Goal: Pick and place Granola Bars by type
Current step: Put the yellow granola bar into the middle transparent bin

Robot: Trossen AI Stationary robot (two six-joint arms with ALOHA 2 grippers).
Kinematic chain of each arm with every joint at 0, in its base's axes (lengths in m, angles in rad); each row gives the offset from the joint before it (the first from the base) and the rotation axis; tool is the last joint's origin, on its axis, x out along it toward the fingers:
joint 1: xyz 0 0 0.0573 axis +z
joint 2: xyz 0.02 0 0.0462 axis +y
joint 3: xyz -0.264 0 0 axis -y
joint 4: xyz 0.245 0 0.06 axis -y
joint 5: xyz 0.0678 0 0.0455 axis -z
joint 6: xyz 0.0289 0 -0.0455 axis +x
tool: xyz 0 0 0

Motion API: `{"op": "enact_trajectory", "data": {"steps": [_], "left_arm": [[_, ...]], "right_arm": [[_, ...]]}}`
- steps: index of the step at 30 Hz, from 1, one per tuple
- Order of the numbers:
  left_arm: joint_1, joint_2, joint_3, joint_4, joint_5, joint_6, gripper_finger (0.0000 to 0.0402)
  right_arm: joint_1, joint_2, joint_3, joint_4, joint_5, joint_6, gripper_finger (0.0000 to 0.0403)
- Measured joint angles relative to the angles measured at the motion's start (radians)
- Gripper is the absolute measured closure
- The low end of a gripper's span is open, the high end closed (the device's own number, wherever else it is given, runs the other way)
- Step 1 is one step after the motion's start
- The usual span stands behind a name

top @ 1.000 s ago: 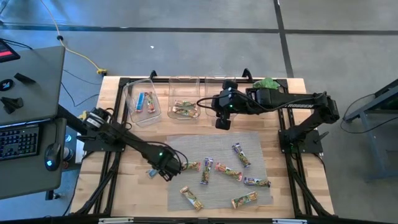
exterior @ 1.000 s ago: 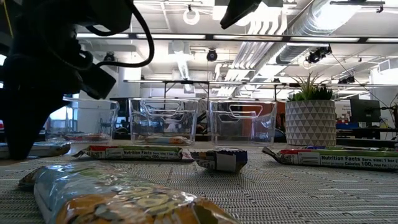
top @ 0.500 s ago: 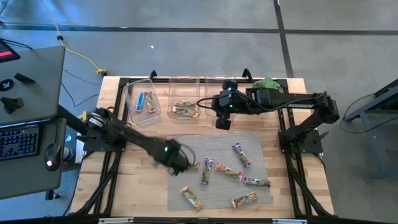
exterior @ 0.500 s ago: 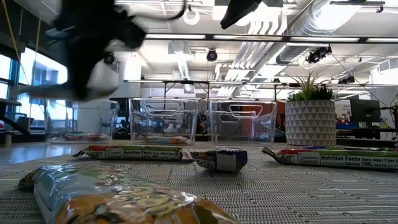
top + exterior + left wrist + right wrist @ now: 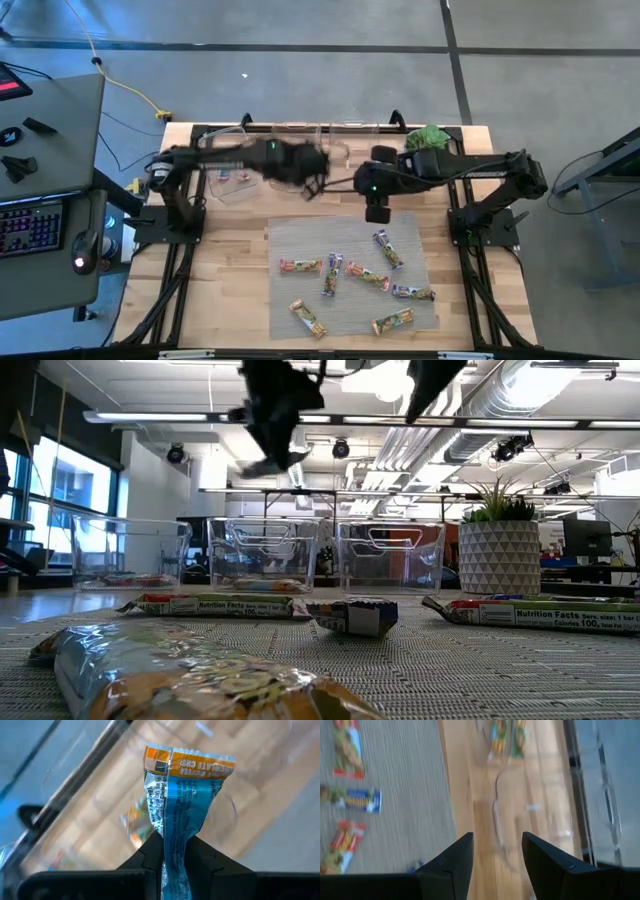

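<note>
My left gripper (image 5: 312, 178) (image 5: 270, 420) hangs high over the far side of the table near the clear bins (image 5: 265, 550), shut on a blue granola bar (image 5: 175, 795) with an orange end. In the low view it shows well above the bins. My right gripper (image 5: 378, 210) hovers open over the mat's far edge, with nothing between its fingers (image 5: 495, 850). Several granola bars (image 5: 368, 276) lie flat on the grey mat (image 5: 290, 240). My left gripper pinches the blue bar between its two fingers at one end of the wrapper (image 5: 175, 847), which is squeezed narrow there. The rest of the bar sticks out past the fingertips, orange sealed end (image 5: 190, 762) farthest away. The bar is lifted clear of table and bins.
Three clear bins stand in a row along the far edge (image 5: 130, 555) (image 5: 390, 555); the left and middle ones hold bars. A potted plant (image 5: 500, 550) stands at the far right. Bare wood lies left of the mat (image 5: 220, 270).
My left gripper has risen from the table beside the mat's left edge and swung fast toward the far edge and the right, carrying the blue bar up over the bins. My right gripper has moved a little toward the near edge and the right.
</note>
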Motion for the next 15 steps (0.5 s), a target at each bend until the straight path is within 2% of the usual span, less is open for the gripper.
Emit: {"op": "enact_trajectory", "data": {"steps": [3,6,12,15], "left_arm": [[0.113,0.011,-0.027,0.116,0.088,0.103,0.0350],[0.213,0.044,-0.055,0.160,0.160,0.169,0.0349],[0.370,0.155,-0.067,0.192,0.176,0.233,0.0348],[0.423,0.207,-0.067,0.215,0.233,0.279,0.0348]], "right_arm": [[0.017,-0.001,0.000,-0.058,0.026,0.044,0.0249],[0.031,-0.001,0.000,-0.078,0.035,0.070,0.0249],[0.055,-0.001,0.000,-0.079,0.010,0.066,0.0249],[0.060,-0.001,0.000,-0.080,0.019,0.065,0.0249]]}}
